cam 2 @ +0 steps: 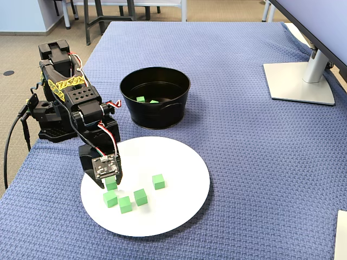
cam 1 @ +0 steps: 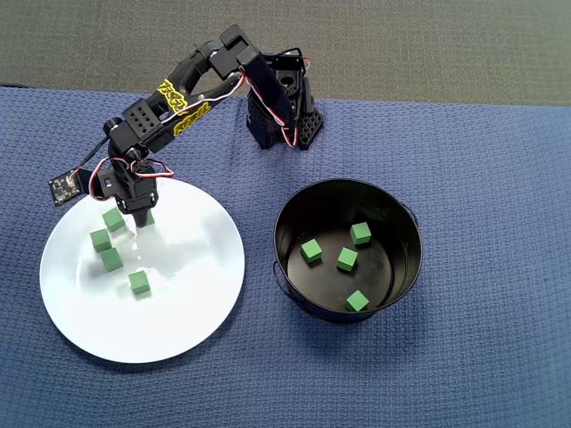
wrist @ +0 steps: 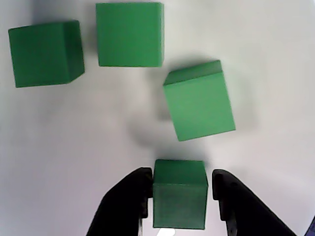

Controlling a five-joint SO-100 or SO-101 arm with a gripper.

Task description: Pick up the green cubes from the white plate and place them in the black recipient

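Observation:
Several green cubes lie on the white plate [cam 1: 196,294] [cam 2: 173,162], in its left part in the overhead view. My gripper [cam 1: 143,218] [wrist: 181,174] [cam 2: 111,181] is down on the plate, open, straddling one green cube [wrist: 179,194] [cam 2: 111,184]. The left finger [wrist: 133,196] touches the cube and a thin gap remains at the right finger [wrist: 231,196]. Three more cubes [wrist: 199,101] [wrist: 129,33] [wrist: 47,53] lie just ahead. The black recipient [cam 1: 290,267] [cam 2: 155,116] stands right of the plate in the overhead view and holds several green cubes [cam 1: 347,259].
The arm's base [cam 1: 285,116] stands behind the gap between plate and pot, on a blue woven cloth [cam 1: 482,178]. A monitor stand [cam 2: 298,81] sits at the far right in the fixed view. The table's left edge runs close to the arm base.

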